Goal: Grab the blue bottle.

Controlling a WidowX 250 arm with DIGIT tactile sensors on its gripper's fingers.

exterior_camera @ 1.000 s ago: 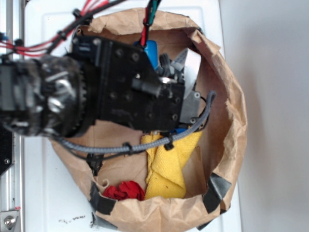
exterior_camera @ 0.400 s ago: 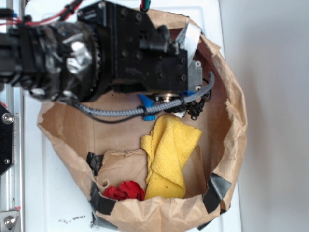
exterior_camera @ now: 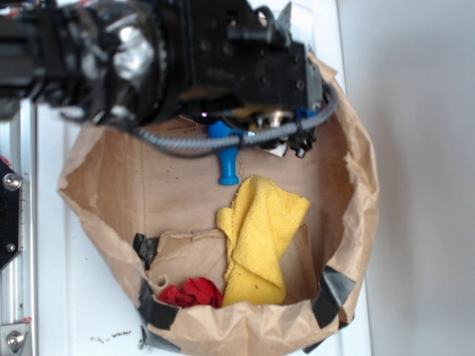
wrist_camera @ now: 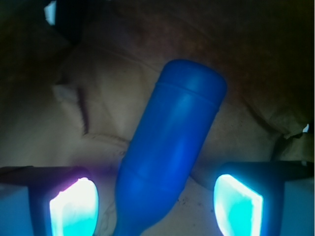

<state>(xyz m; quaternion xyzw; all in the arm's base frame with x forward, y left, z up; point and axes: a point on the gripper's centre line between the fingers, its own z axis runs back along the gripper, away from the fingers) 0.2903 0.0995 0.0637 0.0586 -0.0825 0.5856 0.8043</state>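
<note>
Exterior view: the black WidowX arm is reaching in from the upper left and covering the top of a brown paper bag that is lying open on a white surface. The blue bottle is lying on the bag's floor under the wrist, neck and cap pointing toward the yellow cloth, which is sitting folded just below it and apart from it. A red crumpled item is resting near the bag's lower rim, left of the cloth. A grey corrugated cable is crossing in front of the bottle's body. The gripper's fingers are hidden here by the wrist housing. Wrist view: the gripper is standing spread wide, its two fingertips glowing pale at the lower corners. The blue bottle is lying tilted between them, base pointing up and right, narrowing end passing out of the bottom edge. A clear gap is showing between the bottle and each fingertip.
</note>
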